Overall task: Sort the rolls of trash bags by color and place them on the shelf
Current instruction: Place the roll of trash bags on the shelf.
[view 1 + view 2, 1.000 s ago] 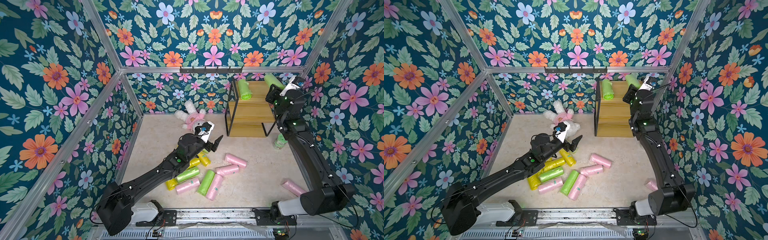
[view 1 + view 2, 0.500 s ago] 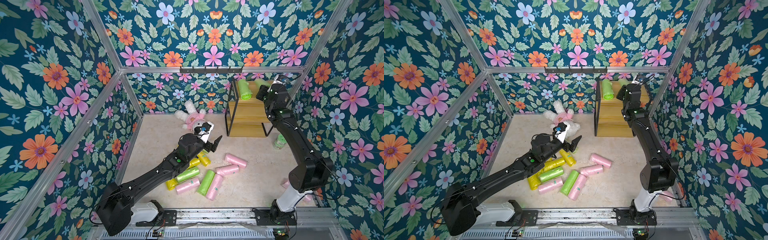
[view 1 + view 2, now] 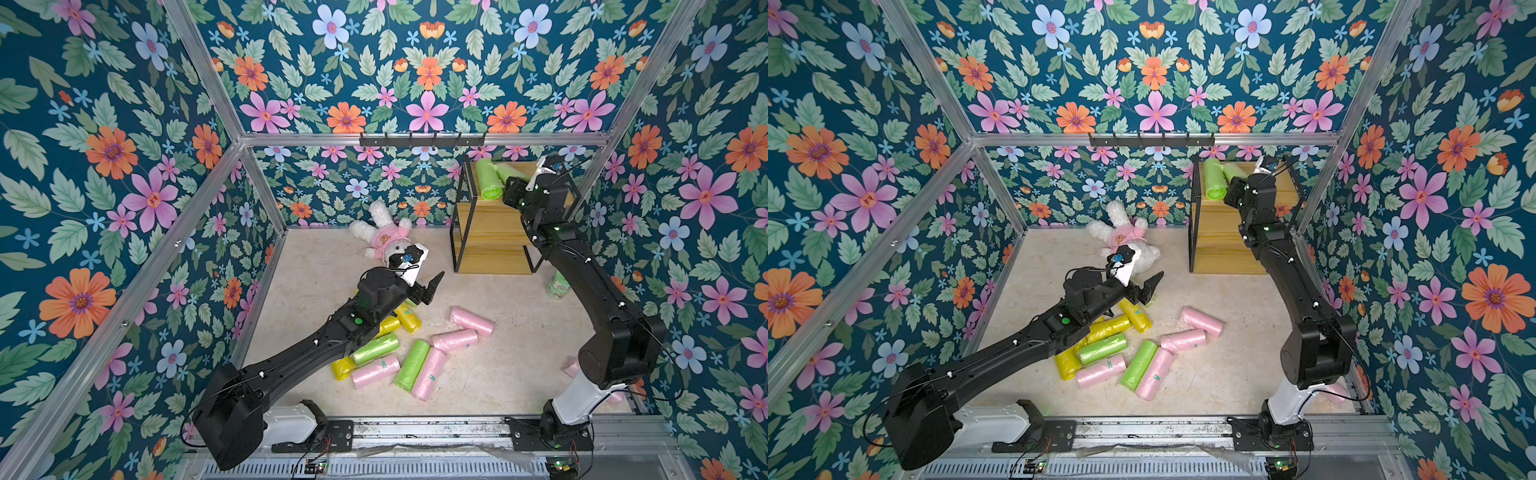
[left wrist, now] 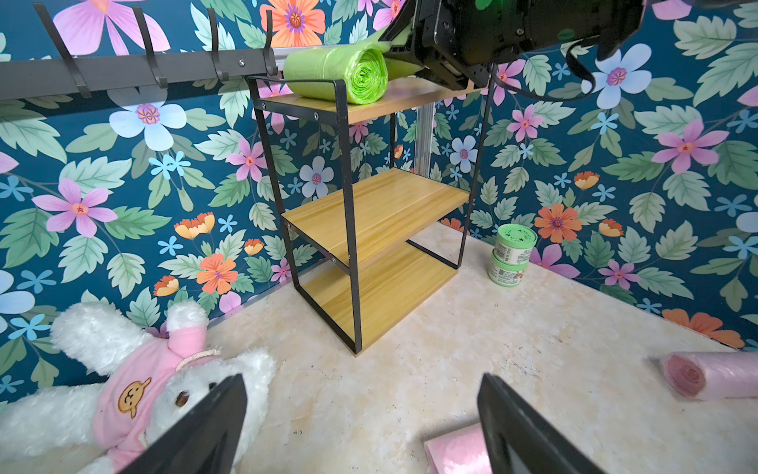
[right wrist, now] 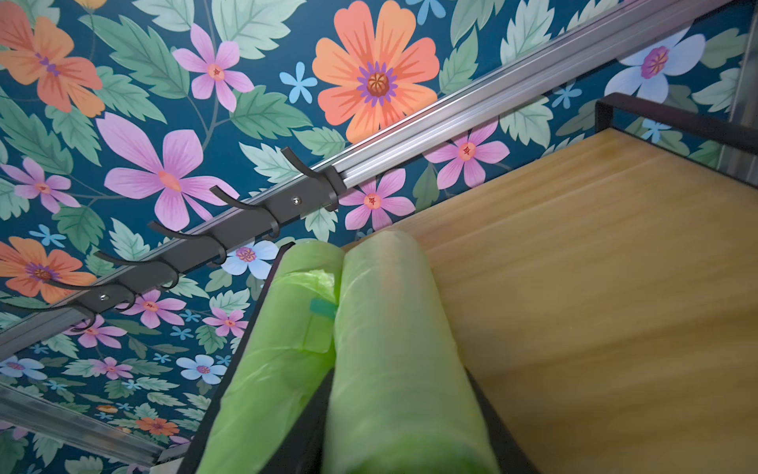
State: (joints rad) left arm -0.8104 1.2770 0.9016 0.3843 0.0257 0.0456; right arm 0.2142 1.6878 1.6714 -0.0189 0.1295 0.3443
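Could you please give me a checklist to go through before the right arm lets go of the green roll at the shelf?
1. Colour match: the held green roll lies side by side with the first green roll: ok.
2. Grip: the right gripper is closed around the held green roll: ok.
3. Support: whether that roll rests fully on the top board: cannot tell, its underside is hidden.
4. Space: bare wood beside both rolls on the top board: ok.
5. Other arm: the left gripper is open, holds nothing and is away from the shelf: ok.
6. Other colours: the middle board and bottom board are bare: ok.
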